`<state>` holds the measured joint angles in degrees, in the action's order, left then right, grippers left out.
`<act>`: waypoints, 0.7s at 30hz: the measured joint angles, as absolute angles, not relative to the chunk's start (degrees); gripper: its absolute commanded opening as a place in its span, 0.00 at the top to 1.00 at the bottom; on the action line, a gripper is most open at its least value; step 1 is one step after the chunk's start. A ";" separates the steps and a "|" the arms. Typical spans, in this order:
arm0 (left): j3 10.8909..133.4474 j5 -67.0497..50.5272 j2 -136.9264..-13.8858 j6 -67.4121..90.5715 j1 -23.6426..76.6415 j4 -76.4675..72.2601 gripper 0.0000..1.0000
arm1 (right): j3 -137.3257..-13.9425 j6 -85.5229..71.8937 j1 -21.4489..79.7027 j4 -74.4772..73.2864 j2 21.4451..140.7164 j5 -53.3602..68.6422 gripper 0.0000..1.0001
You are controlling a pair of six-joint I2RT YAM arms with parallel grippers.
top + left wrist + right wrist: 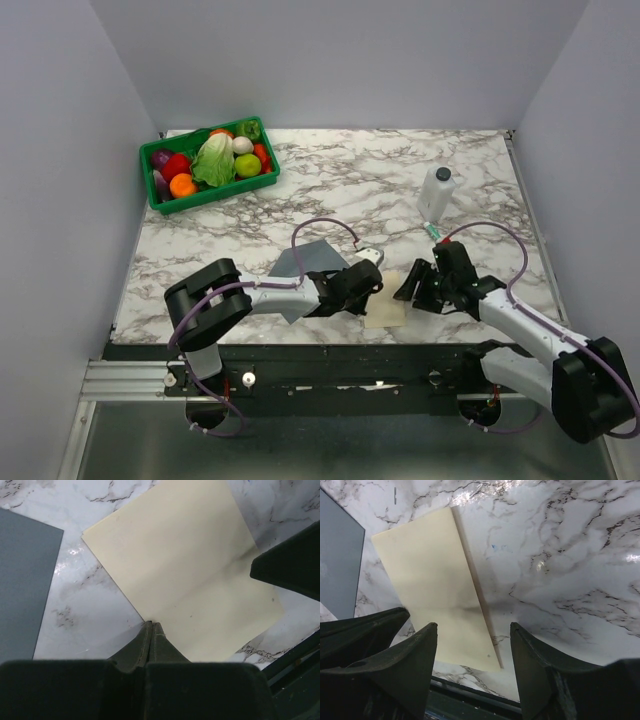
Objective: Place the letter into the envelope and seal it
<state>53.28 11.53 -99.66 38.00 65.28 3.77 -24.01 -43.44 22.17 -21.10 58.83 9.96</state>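
Jaws of the left gripper [151, 626] are shut at the edge of the letter [190, 570]; the right gripper [472, 630] is held open, nothing gripped.

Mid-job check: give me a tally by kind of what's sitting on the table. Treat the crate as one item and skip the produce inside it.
Paper sheets, the letter: 1
Envelopes, the envelope: 1
Bottles, the white bottle: 1
Crates, the green crate: 1
Tubes, the green-and-white tube: 1
Total: 5
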 measured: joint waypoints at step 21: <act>50.54 11.55 -99.22 39.99 65.28 -1.50 1.00 | -22.15 -44.21 22.17 -6.59 66.08 16.56 0.37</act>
<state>50.54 11.55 -99.22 39.99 65.28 -1.50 -22.15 -44.21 22.17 -6.59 66.08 16.56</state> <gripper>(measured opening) 0.009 0.629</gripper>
